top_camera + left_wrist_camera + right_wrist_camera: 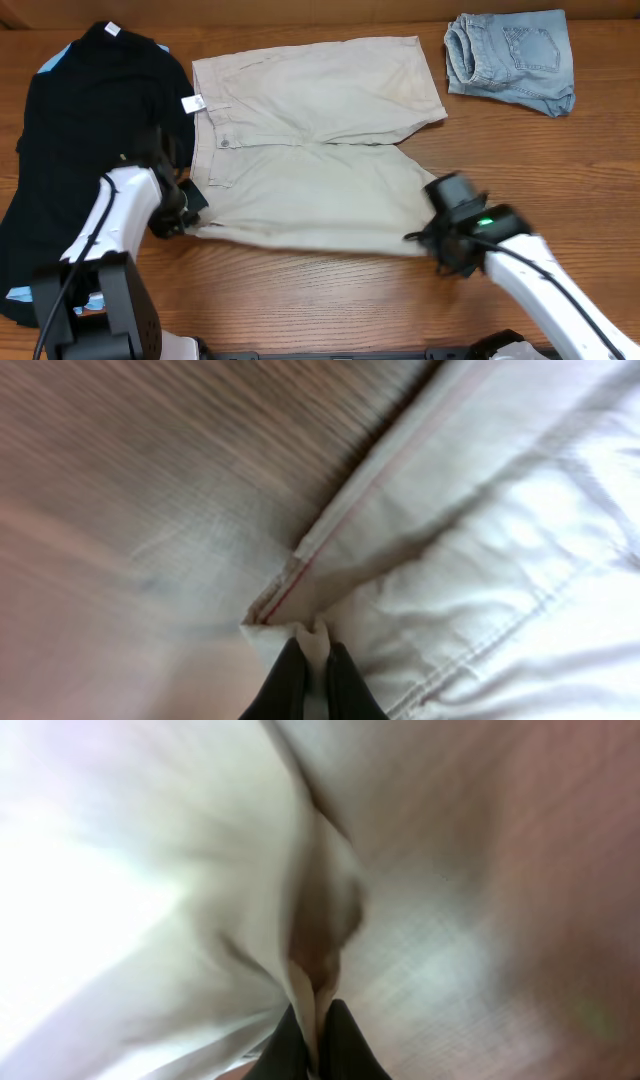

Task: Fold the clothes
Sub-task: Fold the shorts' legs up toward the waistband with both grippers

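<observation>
The beige khaki shorts (310, 150) lie spread flat mid-table, waistband to the left with a small white label (192, 104). My left gripper (188, 212) is shut on the near waistband corner; the left wrist view shows its fingers (312, 652) pinching the cloth corner (290, 628). My right gripper (430, 238) is shut on the near leg hem at the right; in the right wrist view its fingers (318, 1018) pinch a fold of beige cloth (200, 880).
A black T-shirt (80, 130) lies at the left, partly under my left arm. Light-blue denim shorts (512, 60) lie folded at the back right. Bare wooden table (330, 300) shows along the front and right.
</observation>
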Robot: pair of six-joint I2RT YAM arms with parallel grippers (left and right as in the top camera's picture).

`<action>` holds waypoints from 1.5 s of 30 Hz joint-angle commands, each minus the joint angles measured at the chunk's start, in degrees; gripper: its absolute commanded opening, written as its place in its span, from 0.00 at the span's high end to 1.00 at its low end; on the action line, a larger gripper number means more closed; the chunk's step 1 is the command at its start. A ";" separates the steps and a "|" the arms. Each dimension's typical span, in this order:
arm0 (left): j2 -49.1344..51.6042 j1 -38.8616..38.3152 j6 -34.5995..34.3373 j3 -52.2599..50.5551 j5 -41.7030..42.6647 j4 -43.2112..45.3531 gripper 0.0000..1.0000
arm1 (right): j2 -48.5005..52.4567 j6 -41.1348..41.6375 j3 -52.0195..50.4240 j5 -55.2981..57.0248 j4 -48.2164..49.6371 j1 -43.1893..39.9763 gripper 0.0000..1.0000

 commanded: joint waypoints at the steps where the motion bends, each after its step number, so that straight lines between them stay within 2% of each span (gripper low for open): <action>1: -3.82 0.26 6.16 10.10 0.07 -7.78 0.96 | -4.74 -14.34 8.44 0.48 -1.14 -5.79 0.96; 5: -5.51 0.26 6.43 19.52 0.13 -19.28 0.96 | -6.29 -22.40 17.42 -3.58 -5.14 -11.91 0.96; 9: -8.31 0.24 6.56 25.92 0.13 -27.80 0.96 | -6.29 -25.94 24.33 -4.13 -11.32 -14.69 0.96; 15: -15.26 0.26 6.56 26.62 -0.07 -36.02 0.96 | -7.98 -28.50 29.55 -4.57 -19.96 -14.82 0.96; 20: -22.67 0.26 6.51 25.81 -0.09 -38.53 0.96 | -10.78 -29.97 29.59 -5.01 -24.28 -14.82 0.96; 22: -25.35 0.26 5.55 25.11 -0.68 -38.03 0.96 | -10.99 -34.73 29.59 -7.19 -23.30 -14.82 0.96; 30: -29.33 0.26 -0.17 16.28 -6.54 -31.58 0.96 | -1.90 -40.94 29.55 -7.43 -12.52 -14.82 0.96; 37: -29.09 0.28 -5.95 0.63 -13.29 -12.59 0.96 | 9.57 -44.61 29.55 -7.48 4.09 -14.82 0.96; 45: -25.27 0.26 -7.39 -1.57 -14.34 3.48 0.96 | 17.44 -48.85 29.55 -7.54 24.35 -14.82 0.96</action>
